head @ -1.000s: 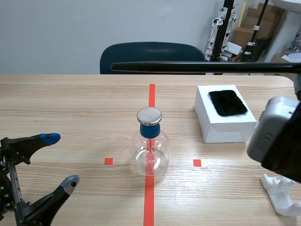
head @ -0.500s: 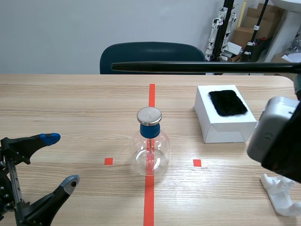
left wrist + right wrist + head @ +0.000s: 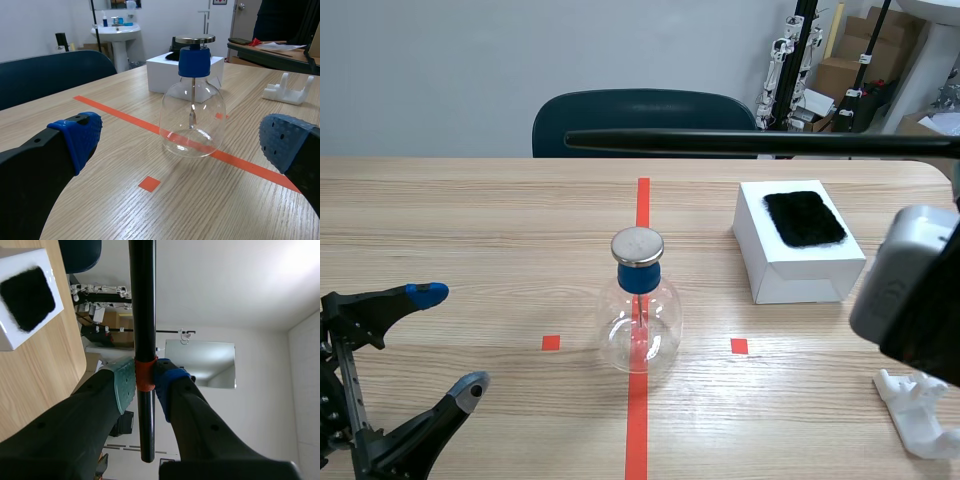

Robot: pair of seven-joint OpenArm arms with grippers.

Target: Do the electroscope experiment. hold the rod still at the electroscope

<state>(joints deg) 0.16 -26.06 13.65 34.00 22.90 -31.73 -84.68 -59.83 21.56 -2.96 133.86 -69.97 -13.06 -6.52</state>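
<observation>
Rod [image 3: 750,142], long, black and level, hangs in the air over the table [image 3: 470,220]. In the scene view it crosses above the electroscope [image 3: 640,310] with a gap showing between it and the electroscope's metal disc [image 3: 637,245]. Its free tip ends just past the electroscope on the left arm's side, and the rest runs off toward the right arm.

The right gripper [image 3: 144,382] pinches the rod between its two pads, right on an orange band [image 3: 146,375] that rings the shaft. In the scene view only that arm's grey housing [image 3: 900,285] shows, to the right of the electroscope and nearer the robot.

The electroscope is a clear round flask with a blue stopper [image 3: 638,277] under the disc. It stands upright on the red tape line, and a thin stem hangs down inside the glass.

The left gripper [image 3: 448,340] rests low, to the left of the electroscope and nearer the robot. Its jaws are spread wide and hold nothing. In the left wrist view the electroscope stands ahead of it, framed between the two blue pads and well apart from both.

Right of the electroscope and a little farther from the robot sits a white box [image 3: 795,255] with a black fur patch [image 3: 804,218] lying on its top. A white plastic stand [image 3: 920,410] lies to the right of the electroscope, closer to the robot than the box. Beyond the electroscope, across the table, stands a dark blue chair [image 3: 642,122].
</observation>
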